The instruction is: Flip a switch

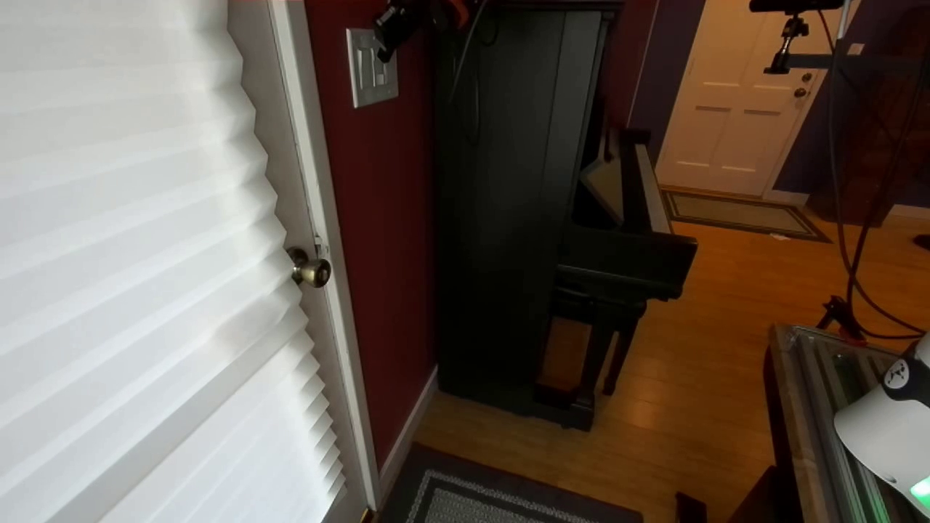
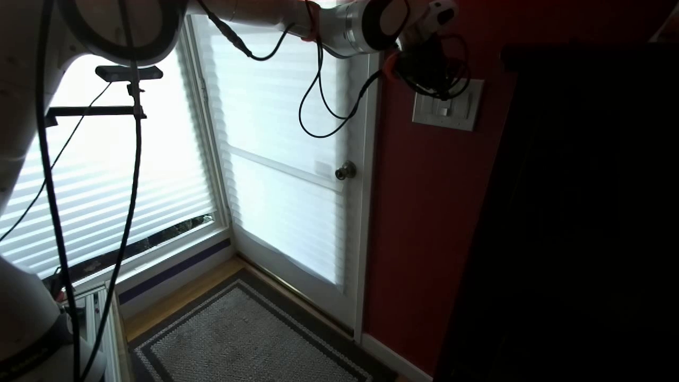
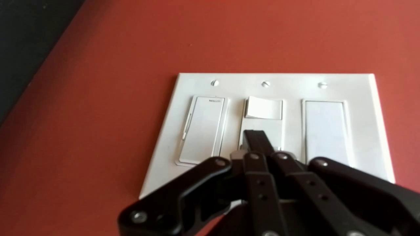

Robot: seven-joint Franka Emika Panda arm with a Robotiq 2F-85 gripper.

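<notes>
Jaws pressed together, a robot gripper [image 3: 255,133] points at a white switch plate [image 3: 293,127] directly ahead, contact unclear, where a small middle paddle [image 3: 264,108] just beyond the tips, probably light, smooth and springy, looks better pushed on its face than pinched.

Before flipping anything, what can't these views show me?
Wrist view: lower end of the middle switch, hidden by the hand.
All views: whether they touch; the hand overlaps.
An exterior view: robot base, cropped by right edge.
An exterior view: details of the piano, lost in shadow.
</notes>
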